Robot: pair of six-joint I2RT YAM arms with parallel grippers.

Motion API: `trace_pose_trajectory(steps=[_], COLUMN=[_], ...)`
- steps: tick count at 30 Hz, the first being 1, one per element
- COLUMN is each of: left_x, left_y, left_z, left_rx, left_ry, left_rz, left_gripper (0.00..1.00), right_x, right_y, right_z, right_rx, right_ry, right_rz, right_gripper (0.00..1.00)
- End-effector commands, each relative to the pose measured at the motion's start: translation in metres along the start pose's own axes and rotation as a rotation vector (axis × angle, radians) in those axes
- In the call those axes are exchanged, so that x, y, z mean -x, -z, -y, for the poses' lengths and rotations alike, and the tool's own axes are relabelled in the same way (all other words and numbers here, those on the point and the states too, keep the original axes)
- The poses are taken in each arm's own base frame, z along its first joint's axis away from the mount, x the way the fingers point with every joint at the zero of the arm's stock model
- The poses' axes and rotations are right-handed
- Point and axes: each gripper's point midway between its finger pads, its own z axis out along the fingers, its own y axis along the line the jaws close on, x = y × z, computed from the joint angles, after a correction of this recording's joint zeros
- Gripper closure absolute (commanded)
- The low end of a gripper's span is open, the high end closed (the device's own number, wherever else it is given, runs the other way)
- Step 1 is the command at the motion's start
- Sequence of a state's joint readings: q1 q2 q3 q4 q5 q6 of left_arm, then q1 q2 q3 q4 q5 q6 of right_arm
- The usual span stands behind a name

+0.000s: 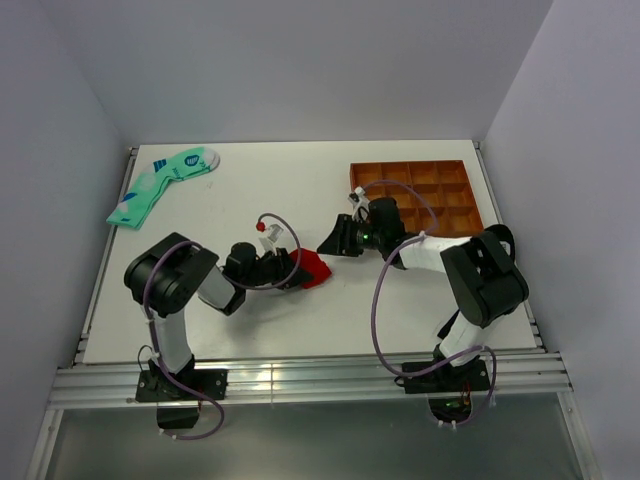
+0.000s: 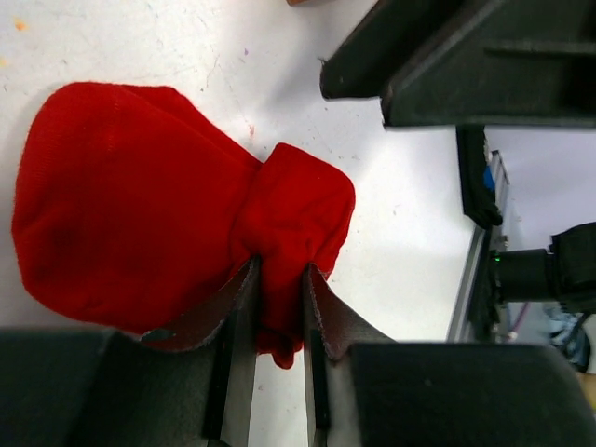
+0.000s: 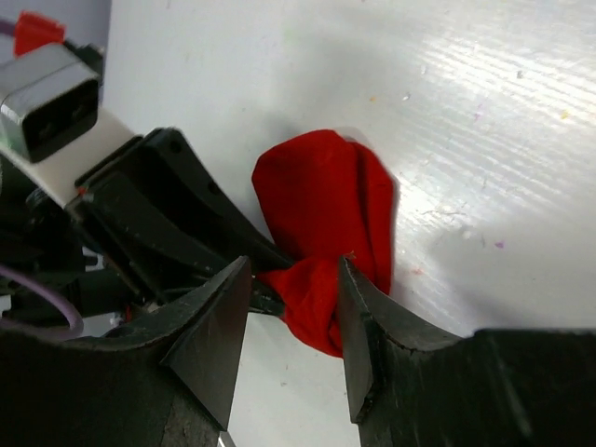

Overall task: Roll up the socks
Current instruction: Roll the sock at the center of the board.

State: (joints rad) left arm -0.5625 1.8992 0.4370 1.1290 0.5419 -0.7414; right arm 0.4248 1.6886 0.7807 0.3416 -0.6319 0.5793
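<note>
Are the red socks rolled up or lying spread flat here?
Bundled, not spread: the socks form a rounded lump, with the left gripper pinching one end.

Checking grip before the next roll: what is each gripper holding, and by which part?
The left gripper pinches the red socks by their narrow bunched end. The right gripper is open, holding nothing.

Overhead looks down; wrist cameras closely share socks (image 2: pixel 140 205)

No legible text anywhere, blue marks on the mint-green sock (image 1: pixel 162 184) too small to read
</note>
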Motion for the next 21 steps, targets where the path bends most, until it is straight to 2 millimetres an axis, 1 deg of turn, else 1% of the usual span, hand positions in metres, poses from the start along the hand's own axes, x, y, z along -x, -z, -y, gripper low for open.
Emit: trace_pose_trajectory(steps=[1, 6, 9, 12, 13, 16, 18, 19, 20, 21], left_x=[-0.084, -0.087, -0.088, -0.093, -0.095, -0.098, -0.099, -0.101, -0.105, -0.106], left_y=[0.034, 0.043, 0.046, 0.050, 0.052, 0.058, 0.060, 0.061, 0.062, 0.062], left_z=[-0.044, -0.034, -0.033, -0.031, -0.030, -0.030, -0.035, -0.036, -0.036, -0.036], left_rx=[0.206, 0.162, 0.165, 0.169, 0.169, 0.172, 0.197, 0.205, 0.204, 0.203], left_ry=[0.260, 0.368, 0.399, 0.437, 0.453, 0.474, 0.486, 0.493, 0.516, 0.526], left_rz=[-0.284, -0.322, -0.340, -0.372, -0.392, -0.413, -0.408, -0.416, -0.417, -0.417], left_gripper=[1.00, 1.00, 1.00, 1.00, 1.00, 1.00, 1.00, 1.00, 1.00, 1.00], right_x=[0.018, 0.009, 0.005, 0.002, 0.002, -0.007, -0.019, -0.022, -0.028, -0.034], right_y=[0.007, 0.011, 0.014, 0.015, 0.018, 0.024, 0.024, 0.024, 0.021, 0.021], right_z=[-0.028, -0.027, -0.029, -0.034, -0.040, -0.055, -0.061, -0.063, -0.061, -0.064], right_rx=[0.141, 0.179, 0.198, 0.235, 0.267, 0.359, 0.406, 0.427, 0.433, 0.458], right_ry=[0.100, 0.141, 0.172, 0.198, 0.218, 0.264, 0.284, 0.300, 0.298, 0.311], right_rz=[0.103, 0.131, 0.147, 0.146, 0.163, 0.174, 0.142, 0.136, 0.118, 0.100], right_gripper=[0.50, 0.50, 0.50, 0.50, 0.50, 0.50, 0.49, 0.49, 0.49, 0.49])
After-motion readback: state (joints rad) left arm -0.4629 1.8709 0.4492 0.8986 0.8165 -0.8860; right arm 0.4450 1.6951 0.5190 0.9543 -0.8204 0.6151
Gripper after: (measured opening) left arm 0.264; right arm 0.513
